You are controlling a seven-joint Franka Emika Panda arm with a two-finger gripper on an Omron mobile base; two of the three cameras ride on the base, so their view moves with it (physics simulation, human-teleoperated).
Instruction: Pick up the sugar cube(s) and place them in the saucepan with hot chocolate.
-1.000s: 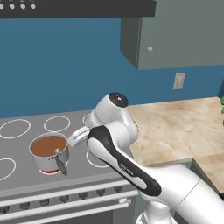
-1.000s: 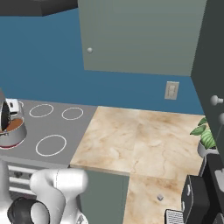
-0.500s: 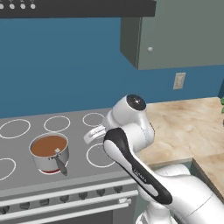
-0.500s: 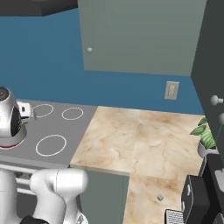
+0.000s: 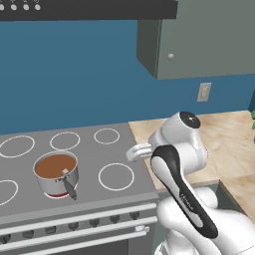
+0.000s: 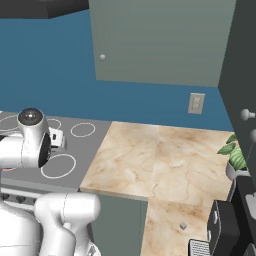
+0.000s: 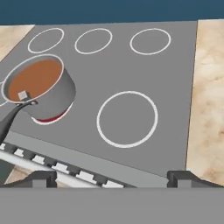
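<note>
The saucepan with hot chocolate (image 7: 41, 89) stands on the front middle burner of the stove, steel with brown liquid and a red glow at its base. It also shows in the left base view as the saucepan (image 5: 56, 173), its dark handle pointing to the front. One white sugar cube (image 7: 22, 95) floats in the chocolate. Another sugar cube (image 6: 183, 226) lies on the marble counter near its front edge. My gripper (image 7: 113, 177) is open and holds nothing. It hangs over the stove's front edge, to the right of the pan.
The grey cooktop (image 5: 89, 149) carries several white burner rings. To its right lies the beige marble counter (image 6: 150, 160). A potted plant (image 6: 236, 156) and a dark appliance (image 6: 225, 231) stand at the counter's right end. Wall cabinets (image 6: 160, 40) hang above.
The arm has swung to the right, away from above the saucepan towards the counter side of the stove. The jaws have stayed open.
</note>
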